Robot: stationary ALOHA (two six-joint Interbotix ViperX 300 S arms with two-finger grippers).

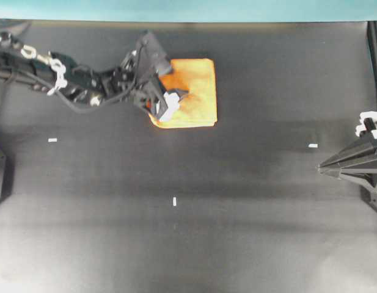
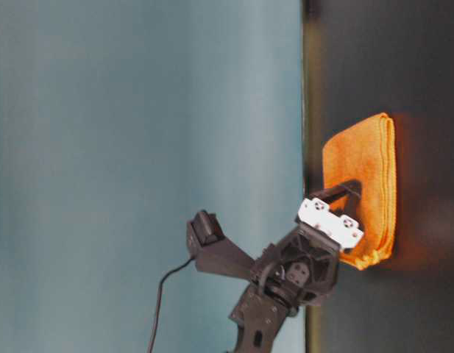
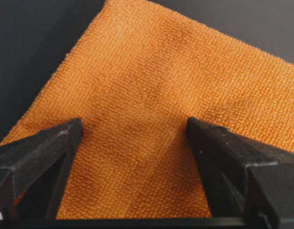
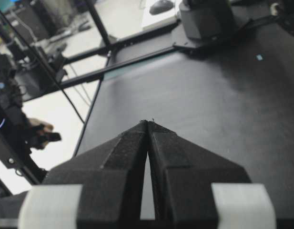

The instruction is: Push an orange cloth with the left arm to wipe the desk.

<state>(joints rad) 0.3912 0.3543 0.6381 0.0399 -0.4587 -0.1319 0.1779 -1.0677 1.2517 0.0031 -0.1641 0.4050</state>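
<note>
The orange cloth (image 1: pixel 197 91) lies folded flat on the black desk (image 1: pixel 176 250) near its far teal edge (image 1: pixel 188 9). My left gripper (image 1: pixel 170 82) sits over the cloth's left part, open, with the two fingertips spread and resting down on the fabric. In the left wrist view the cloth (image 3: pixel 156 81) fills the frame between the two black fingers (image 3: pixel 51 148) of the left gripper (image 3: pixel 135 126). The table-level view shows the cloth (image 2: pixel 363 165) under the gripper (image 2: pixel 343 197). My right gripper (image 1: pixel 321 166) is shut and empty at the right edge, far from the cloth; it also shows in the right wrist view (image 4: pixel 148 122).
Small white tape marks sit on the desk at the left (image 1: pixel 52 140), the middle (image 1: pixel 175 201) and the right (image 1: pixel 313 145). A black frame rail (image 1: pixel 375 61) runs along the right side.
</note>
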